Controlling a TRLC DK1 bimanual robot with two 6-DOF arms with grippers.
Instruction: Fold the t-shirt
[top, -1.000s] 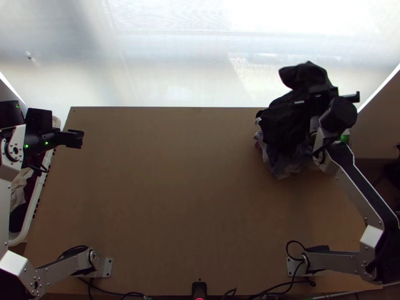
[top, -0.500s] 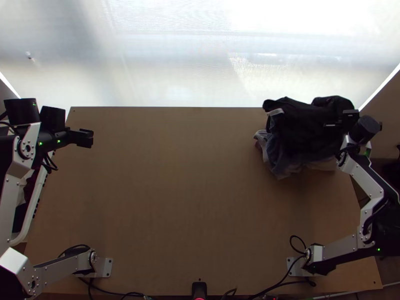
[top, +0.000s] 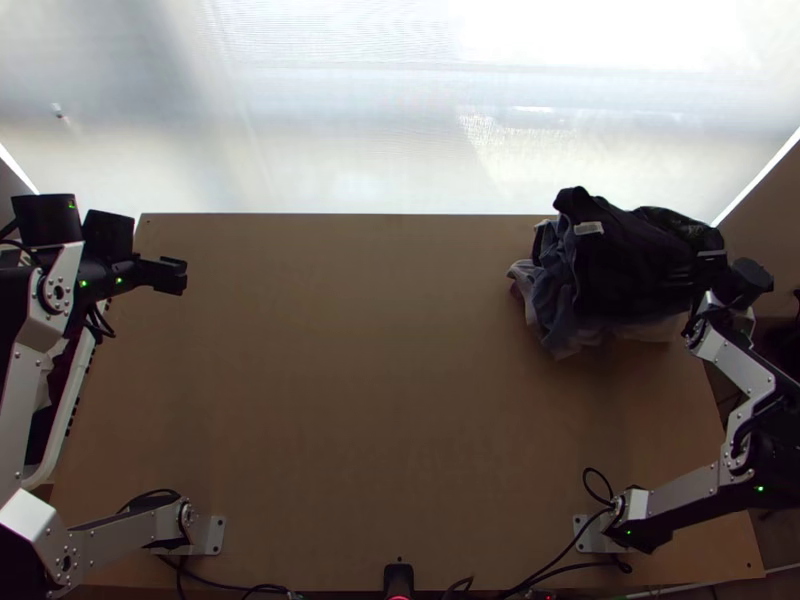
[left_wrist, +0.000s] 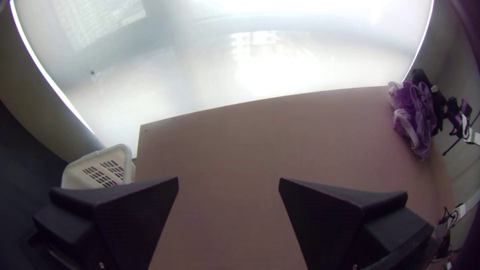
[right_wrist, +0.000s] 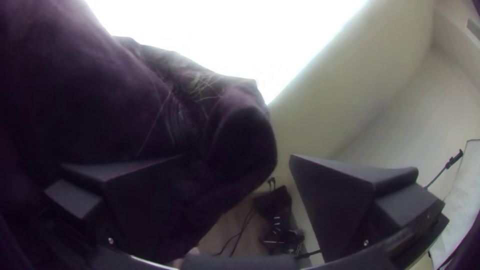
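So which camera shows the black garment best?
The top view: the black garment lies bunched on other clothes, pale label visible. The left wrist view shows a distant dark strip of it; the right wrist view, close dark folds.

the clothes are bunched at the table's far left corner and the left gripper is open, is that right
Wrong corner: the top view shows the clothes bunched at the table's far right corner. The left gripper is open, as you say.
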